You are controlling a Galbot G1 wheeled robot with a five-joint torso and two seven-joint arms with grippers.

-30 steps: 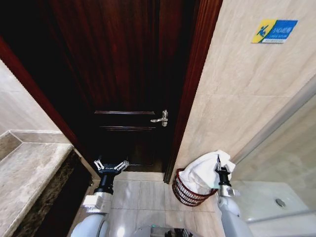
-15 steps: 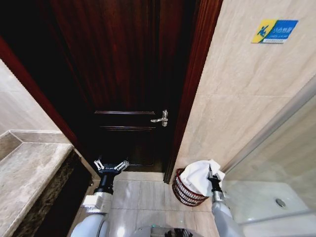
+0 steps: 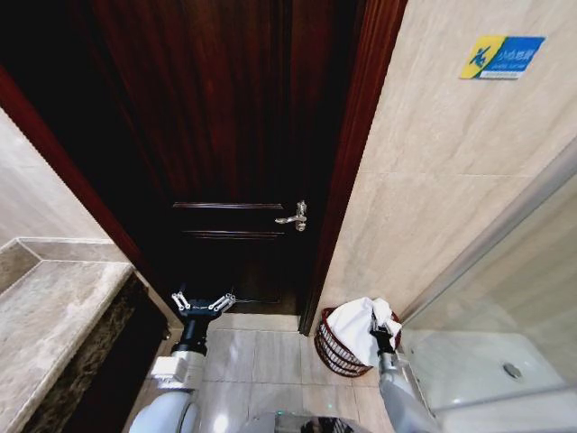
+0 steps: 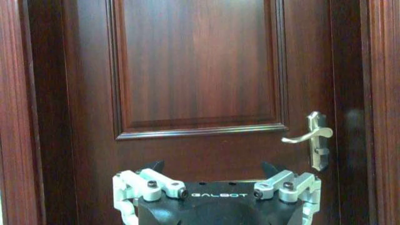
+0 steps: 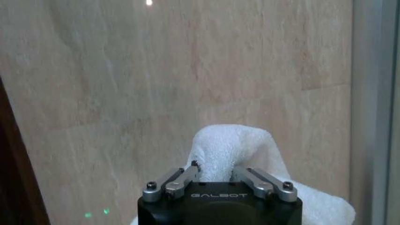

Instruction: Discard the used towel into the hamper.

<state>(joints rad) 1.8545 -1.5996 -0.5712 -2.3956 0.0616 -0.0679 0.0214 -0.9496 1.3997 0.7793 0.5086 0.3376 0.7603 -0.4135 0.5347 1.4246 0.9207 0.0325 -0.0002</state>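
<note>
Two grippers, head view: the left gripper (image 3: 204, 302) sits low and left of centre, fingers spread apart, empty, before the dark door (image 3: 225, 135).
Right gripper, head view: the right gripper (image 3: 380, 336) is at lower right, at the hamper's rim, against the towel (image 3: 357, 325).
Hamper, head view: the hamper (image 3: 335, 354) stands on the tiled floor (image 3: 261, 361) at lower right, beside the door frame (image 3: 347, 180) and against the beige wall (image 3: 433, 180).
Towel, head view: white, bunched, lying in the hamper's mouth and rising above its rim.
Surroundings, head view: a stone counter (image 3: 45, 325) at lower left; a silver handle (image 3: 295, 216) on the door at centre; a blue and yellow sign (image 3: 501, 56) at upper right; a shower tray with a drain (image 3: 512, 370) at lower right.
Left wrist view: the left gripper (image 4: 216, 176) at bottom centre, fingers wide apart, nothing between them; the door panel fills the middle, the handle (image 4: 311, 138) at centre right.
Right wrist view: the right gripper (image 5: 217, 174) at bottom centre, fingers drawn close and clamped on a fold of the towel (image 5: 233, 145), which bulges above them and spills to the lower right; the wall (image 5: 156, 70) behind.
</note>
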